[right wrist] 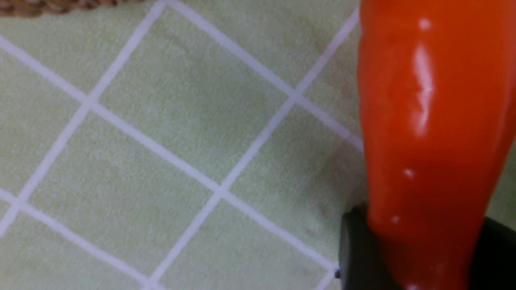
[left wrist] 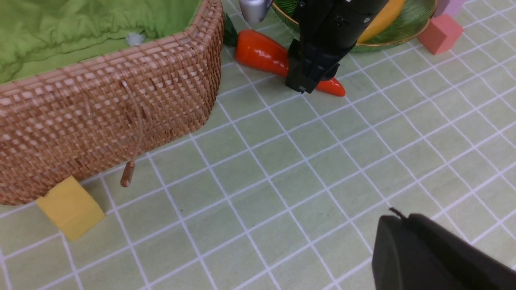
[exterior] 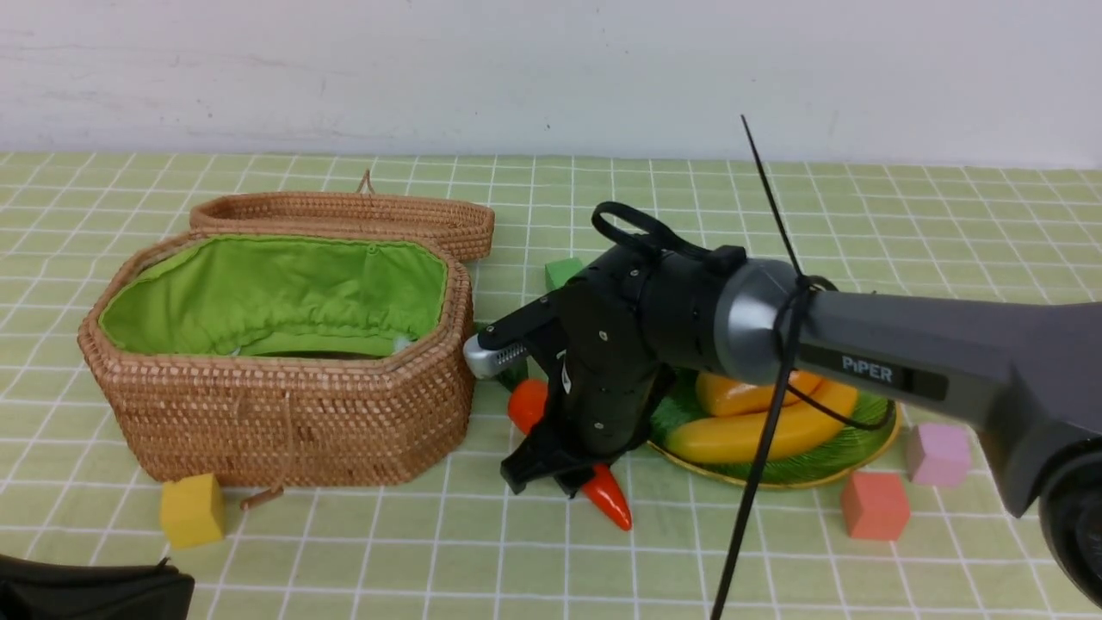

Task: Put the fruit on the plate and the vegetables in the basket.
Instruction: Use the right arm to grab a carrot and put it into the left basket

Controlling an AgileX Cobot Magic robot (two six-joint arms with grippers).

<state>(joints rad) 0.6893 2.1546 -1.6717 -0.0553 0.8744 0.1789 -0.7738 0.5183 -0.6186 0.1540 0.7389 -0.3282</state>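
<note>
- Lower left: left pincer (exterior: 86, 590), clenched, well apart.
- Centre: right pincer (exterior: 551, 474) straddles the glossy orange-red toy carrot (exterior: 611, 504), lying diagonally on the desk (exterior: 775, 568); clamped or not, I cannot tell.
- Farther left: green-lined brown wicker basket (exterior: 284, 413), open.

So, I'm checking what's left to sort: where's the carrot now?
Front view, centre: the carrot lies on the tablecloth between the basket and the plate, with the right gripper astride it.

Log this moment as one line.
right gripper astride glossy orange-red toy carrot on checked tablecloth, grip unclear; left gripper shut; yellow toy banana, orange-yellow toy mango on green ribbed plate
</note>
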